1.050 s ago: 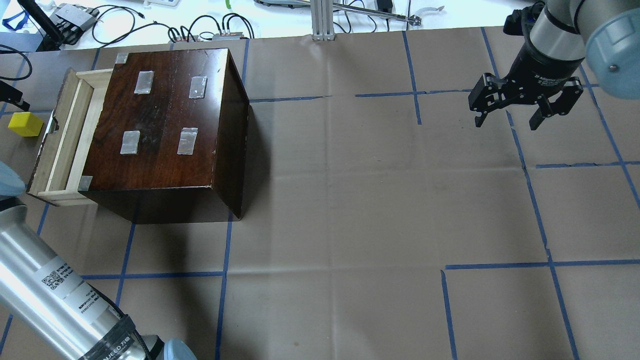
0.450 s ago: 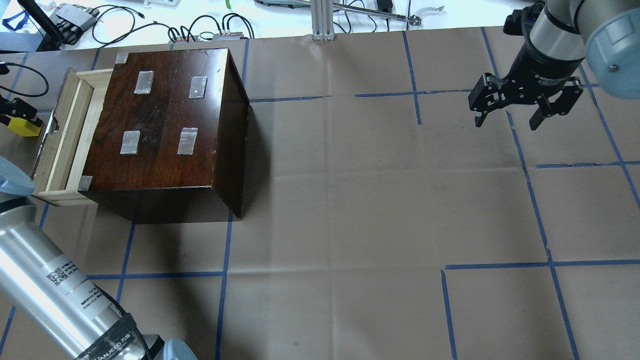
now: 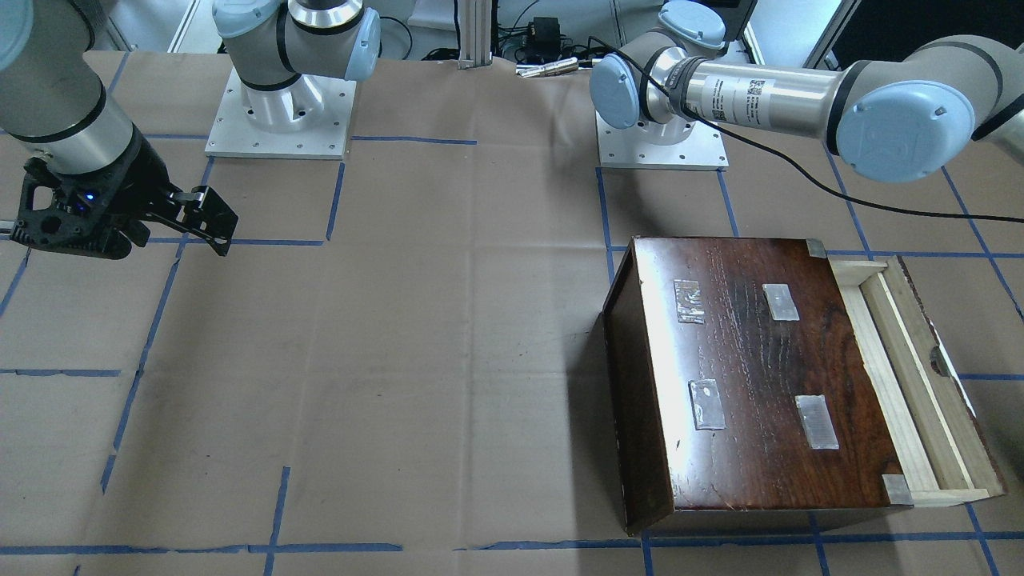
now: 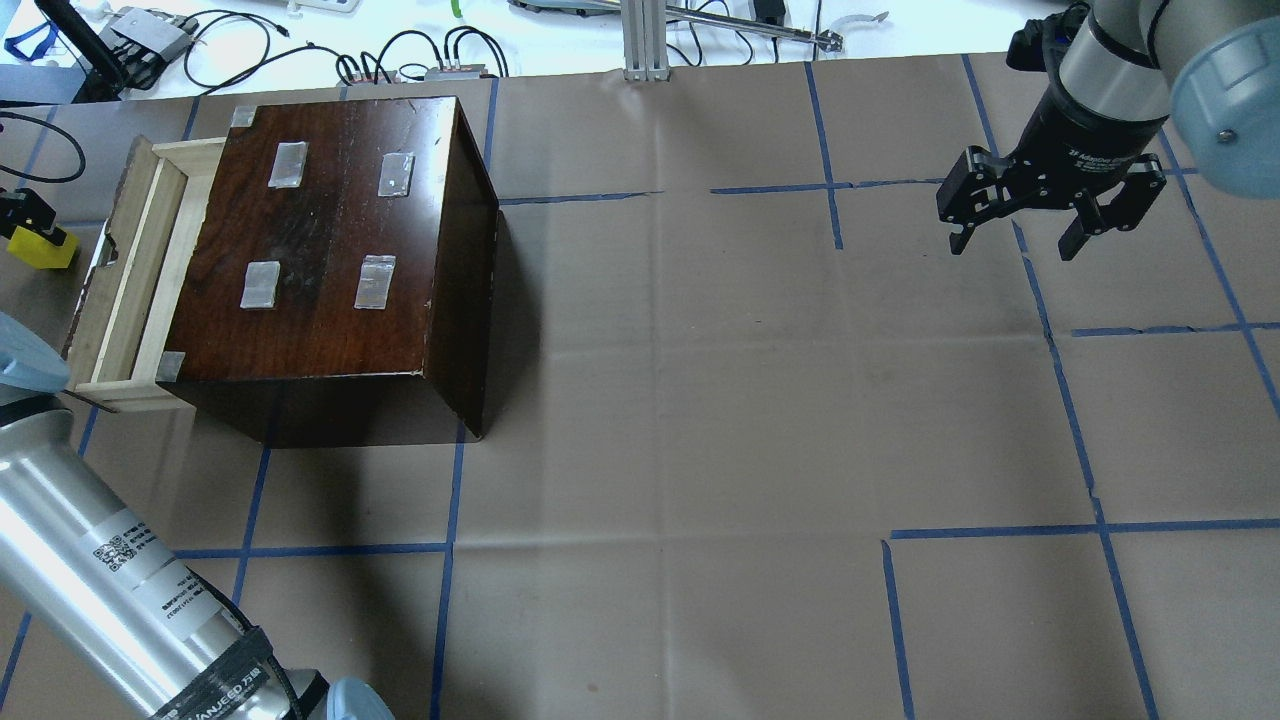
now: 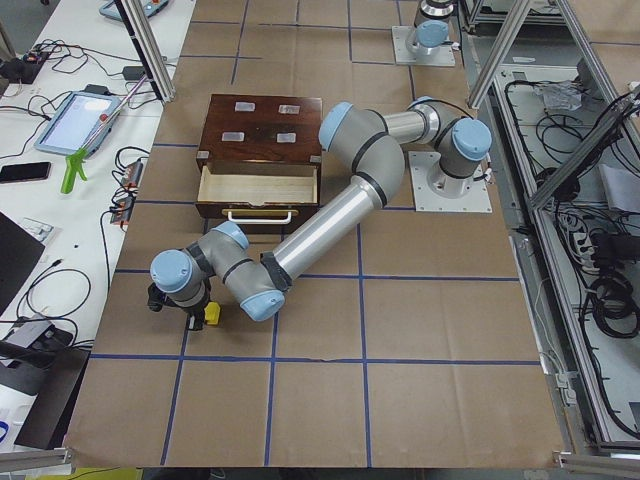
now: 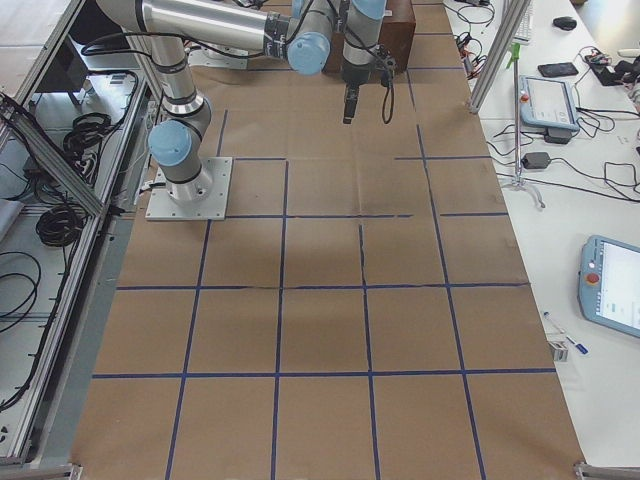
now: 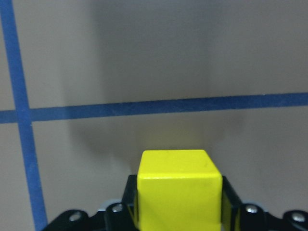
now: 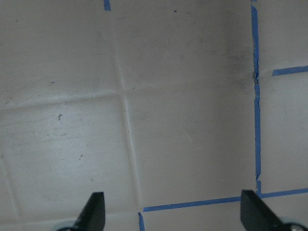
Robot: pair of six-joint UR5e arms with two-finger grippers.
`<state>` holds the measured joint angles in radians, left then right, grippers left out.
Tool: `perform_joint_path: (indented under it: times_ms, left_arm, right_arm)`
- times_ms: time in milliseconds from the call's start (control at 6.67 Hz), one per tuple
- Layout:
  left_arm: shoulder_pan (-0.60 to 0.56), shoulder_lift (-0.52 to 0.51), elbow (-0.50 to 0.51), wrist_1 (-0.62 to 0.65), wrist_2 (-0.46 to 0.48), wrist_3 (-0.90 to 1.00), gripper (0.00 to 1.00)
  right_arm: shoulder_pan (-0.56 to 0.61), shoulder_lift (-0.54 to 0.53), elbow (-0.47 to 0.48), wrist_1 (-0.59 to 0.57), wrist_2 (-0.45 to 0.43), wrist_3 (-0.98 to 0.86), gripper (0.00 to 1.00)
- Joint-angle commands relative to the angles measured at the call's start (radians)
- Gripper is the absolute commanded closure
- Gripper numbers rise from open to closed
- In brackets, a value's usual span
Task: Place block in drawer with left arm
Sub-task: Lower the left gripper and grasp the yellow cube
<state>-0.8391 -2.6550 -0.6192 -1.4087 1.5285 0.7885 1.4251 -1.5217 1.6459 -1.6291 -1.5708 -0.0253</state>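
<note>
The yellow block (image 7: 179, 190) sits between the black fingers of my left gripper (image 4: 28, 228), which is shut on it. The pair is at the far left edge of the overhead view, the block (image 4: 42, 251) low over the paper, left of the drawer's front. In the exterior left view the block (image 5: 211, 315) shows under the wrist. The drawer (image 4: 120, 285) is pulled open from the dark-brown cabinet (image 4: 330, 230); its pale tray (image 3: 920, 384) looks empty. My right gripper (image 4: 1013, 250) is open and empty, far right over bare paper (image 8: 175, 211).
Brown paper with blue tape lines (image 4: 660, 380) covers the table. Cables and small devices (image 4: 300, 50) lie beyond the far edge behind the cabinet. The left arm's silver forearm (image 4: 90, 560) crosses the near left corner.
My left gripper has come down over the block and shut on it; the block has shifted slightly left. The right arm, cabinet and drawer have not moved.
</note>
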Motion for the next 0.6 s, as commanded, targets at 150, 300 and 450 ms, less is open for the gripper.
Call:
perform_joint_path:
  times_ms: [150, 300, 450]
  left_arm:
    - [-0.001, 0.122, -0.008, -0.132, 0.001, -0.002, 0.73]
    - [-0.001, 0.209, -0.019, -0.239, 0.002, -0.006, 0.73]
    - [-0.001, 0.278, -0.055, -0.325, 0.002, -0.020, 0.74]
  right_arm:
    - [0.000, 0.000, -0.001, 0.000, 0.000, 0.001, 0.00]
    - [0.000, 0.000, 0.000, 0.000, 0.000, -0.001, 0.00]
    - [0.000, 0.000, -0.001, 0.000, 0.000, -0.001, 0.00]
